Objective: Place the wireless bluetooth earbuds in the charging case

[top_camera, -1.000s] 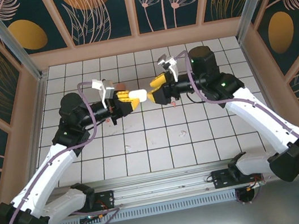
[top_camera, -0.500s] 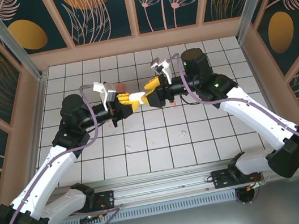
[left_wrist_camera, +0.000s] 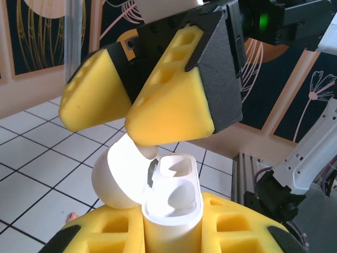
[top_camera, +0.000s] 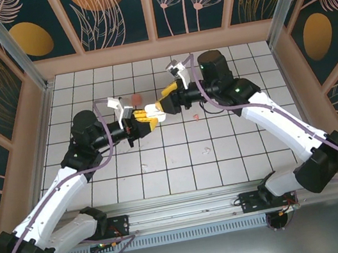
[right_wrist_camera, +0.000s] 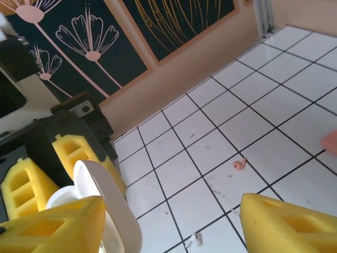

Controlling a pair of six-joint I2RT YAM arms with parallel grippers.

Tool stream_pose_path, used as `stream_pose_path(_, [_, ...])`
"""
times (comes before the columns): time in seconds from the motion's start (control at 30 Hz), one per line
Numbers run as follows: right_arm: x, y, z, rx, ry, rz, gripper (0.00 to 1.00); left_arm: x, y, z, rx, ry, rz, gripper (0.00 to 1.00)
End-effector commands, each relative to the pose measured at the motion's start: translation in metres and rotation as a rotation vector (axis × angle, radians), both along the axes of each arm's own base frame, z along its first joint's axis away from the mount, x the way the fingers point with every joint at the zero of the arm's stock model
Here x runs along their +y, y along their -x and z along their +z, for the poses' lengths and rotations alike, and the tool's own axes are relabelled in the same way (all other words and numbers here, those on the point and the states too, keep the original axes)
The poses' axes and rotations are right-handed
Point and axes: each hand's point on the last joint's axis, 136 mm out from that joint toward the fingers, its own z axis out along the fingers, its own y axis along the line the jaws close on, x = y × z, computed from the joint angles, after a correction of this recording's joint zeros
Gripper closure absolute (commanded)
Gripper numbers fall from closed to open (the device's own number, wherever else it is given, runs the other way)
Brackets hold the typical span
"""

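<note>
My left gripper (left_wrist_camera: pixel 171 234) is shut on an upright white charging case (left_wrist_camera: pixel 174 208), whose lid (left_wrist_camera: pixel 117 176) is swung open to the left and whose two wells look empty. My right gripper (right_wrist_camera: pixel 168 226) is open, its yellow fingers (left_wrist_camera: pixel 168 108) hanging just above the lid, one finger beside the lid (right_wrist_camera: pixel 108 208). In the top view the left gripper (top_camera: pixel 148 116) and the right gripper (top_camera: pixel 162 101) meet at the case (top_camera: pixel 155 112). A salmon-pink earbud (right_wrist_camera: pixel 240 164) and a white earbud (right_wrist_camera: pixel 196 240) lie on the tiles, as do the pink earbud (top_camera: pixel 197 116) and two white earbuds (top_camera: pixel 144 167) (top_camera: pixel 207 151).
A pink rounded case (top_camera: pixel 136 98) sits on the tiled floor (top_camera: pixel 248 133) just behind the left gripper. Wooden walls (top_camera: pixel 156 49) ring the floor on three sides. The arm bases and a metal rail (top_camera: pixel 182 205) run along the near edge.
My right gripper has moved left and a little farther back, from beside the white case to right above its lid. The left gripper with the case has barely shifted.
</note>
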Motion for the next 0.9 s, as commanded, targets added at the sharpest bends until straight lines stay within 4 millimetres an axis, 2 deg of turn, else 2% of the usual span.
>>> stream_pose_path(0.0, [-0.004, -0.018, -0.009, 0.033, 0.044, -0.082, 0.32, 0.0, 0.014, 0.018, -0.078, 0.047, -0.052, 1.0])
stream_pose_path(0.13, [-0.003, -0.019, -0.013, 0.052, 0.045, -0.085, 0.32, 0.001, 0.011, 0.017, -0.07, 0.05, -0.032, 1.0])
stream_pose_path(0.43, [-0.007, -0.013, 0.002, 0.053, 0.015, -0.089, 0.32, 0.004, -0.002, 0.011, -0.049, 0.035, 0.048, 1.0])
stream_pose_path(0.67, [-0.012, -0.007, 0.003, 0.064, 0.014, -0.096, 0.32, 0.007, -0.01, 0.008, -0.046, 0.025, 0.095, 1.0])
stream_pose_path(0.87, [-0.027, -0.014, 0.009, 0.077, 0.015, -0.212, 0.32, 0.01, -0.015, 0.002, -0.041, 0.009, 0.131, 1.0])
